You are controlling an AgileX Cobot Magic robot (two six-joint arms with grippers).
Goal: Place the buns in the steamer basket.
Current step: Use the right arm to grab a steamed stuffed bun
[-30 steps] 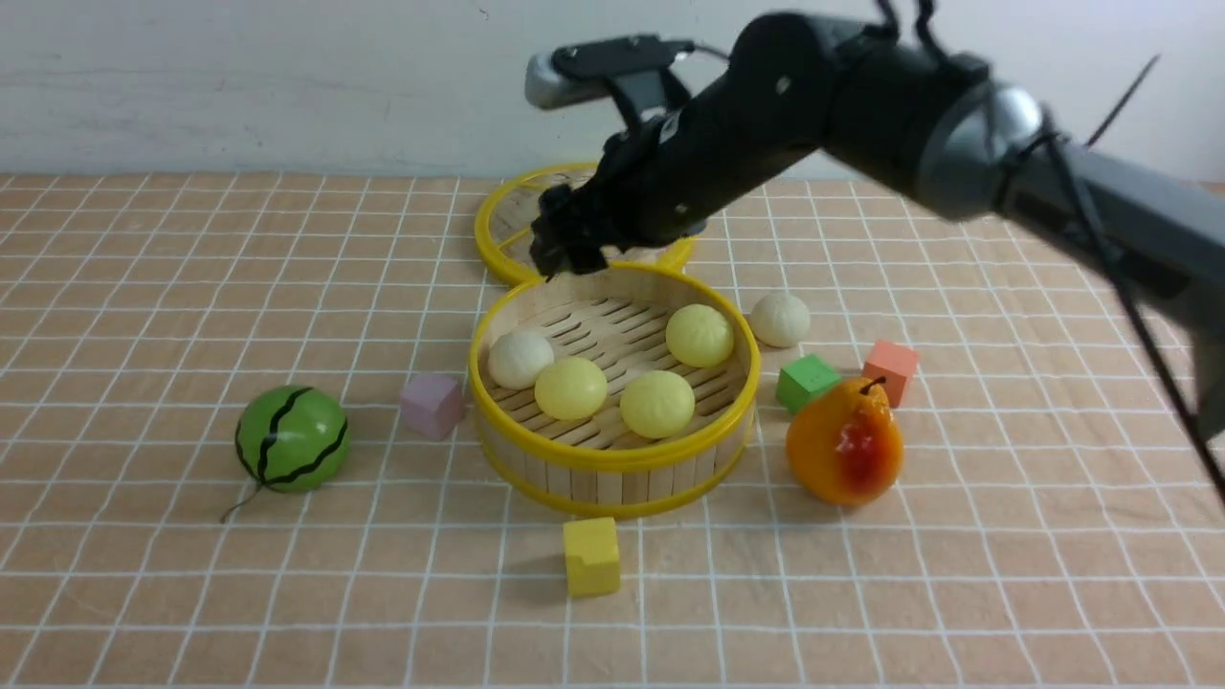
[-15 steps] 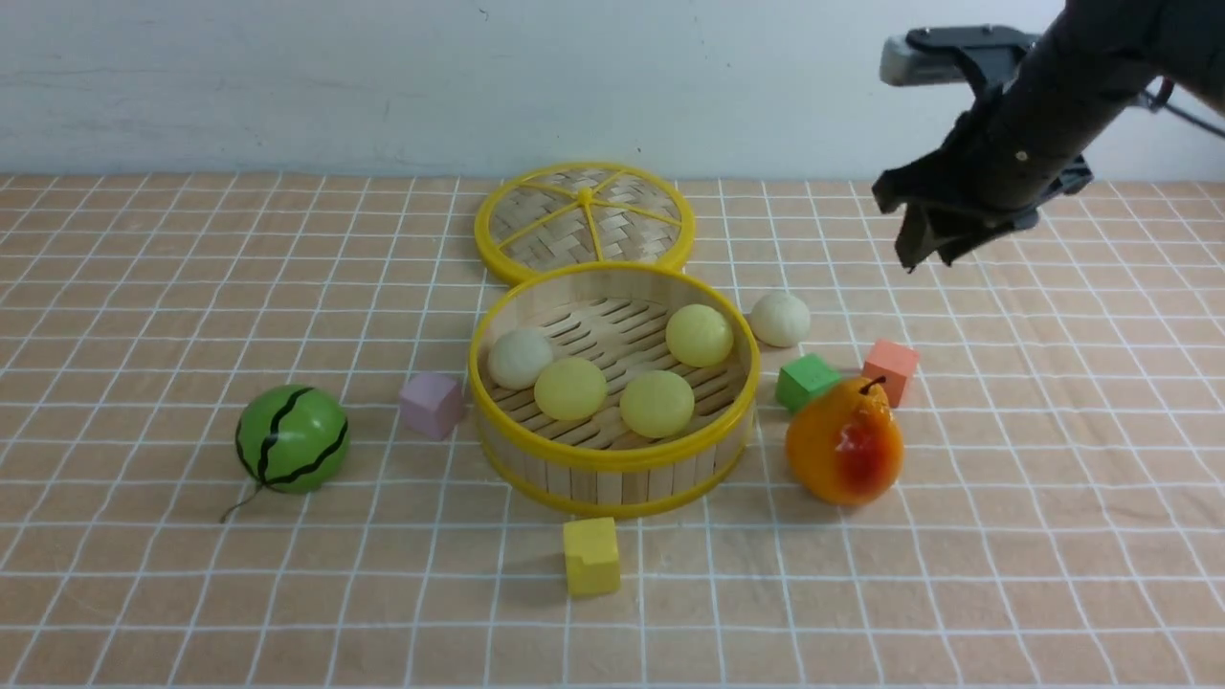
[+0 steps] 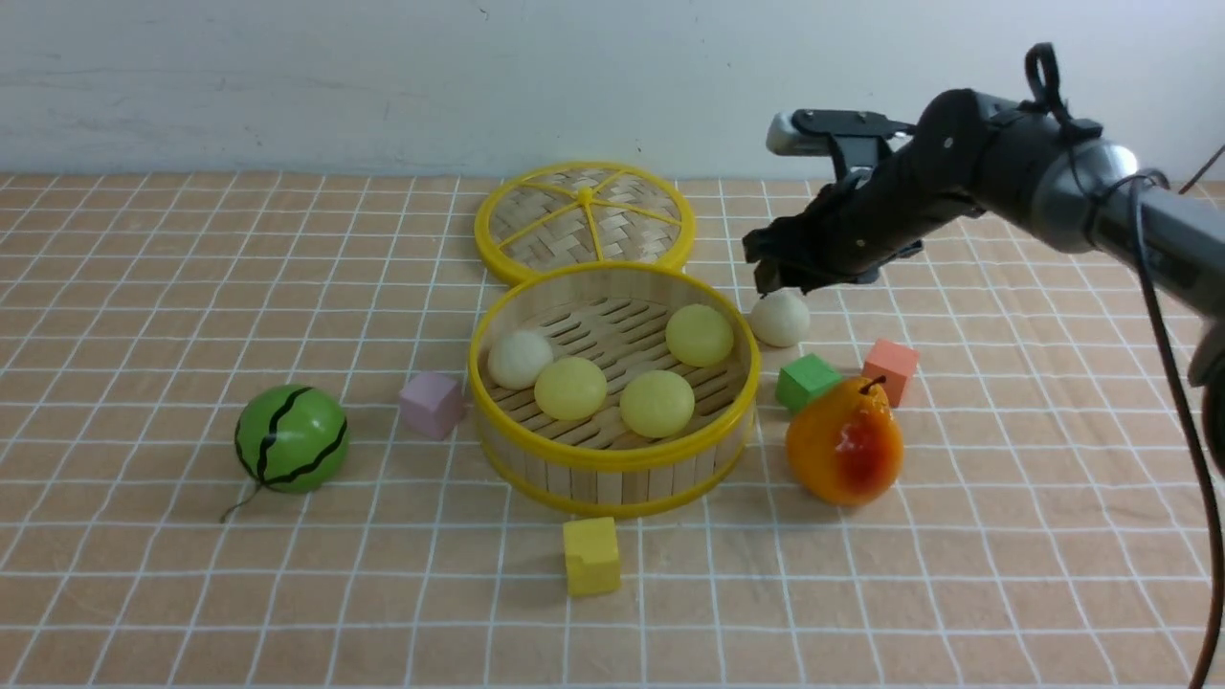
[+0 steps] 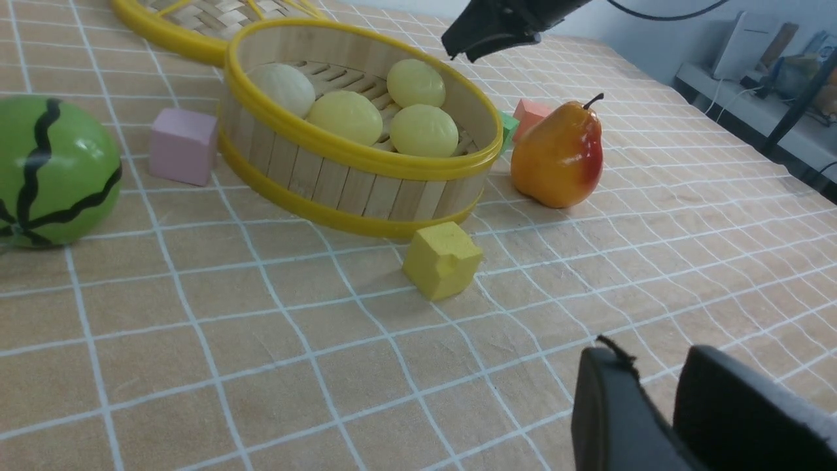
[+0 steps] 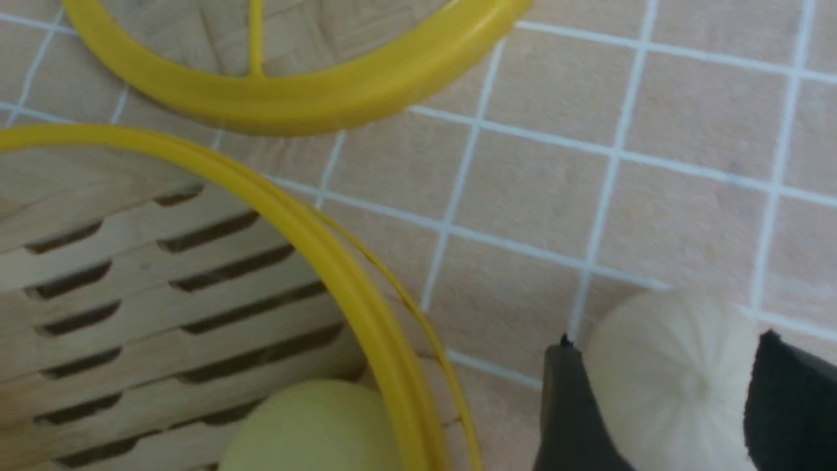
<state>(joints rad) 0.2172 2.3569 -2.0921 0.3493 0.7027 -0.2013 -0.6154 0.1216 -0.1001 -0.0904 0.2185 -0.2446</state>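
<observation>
I swung the right gripper (image 3: 770,287) back down; the last bun (image 3: 780,321) sat just below its open fingers (image 5: 565,418), not lifted, basket (image 3: 612,461) just beside it.

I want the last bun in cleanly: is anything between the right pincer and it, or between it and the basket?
Nothing visible. The right pincer hovers just above the white bun, which lies just beside the basket.

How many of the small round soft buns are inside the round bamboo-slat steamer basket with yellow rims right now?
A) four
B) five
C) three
A: the bamboo-slat steamer basket holds three pale yellow buns and one off-white bun, while the fifth bun, also off-white, lies outside it.
</observation>
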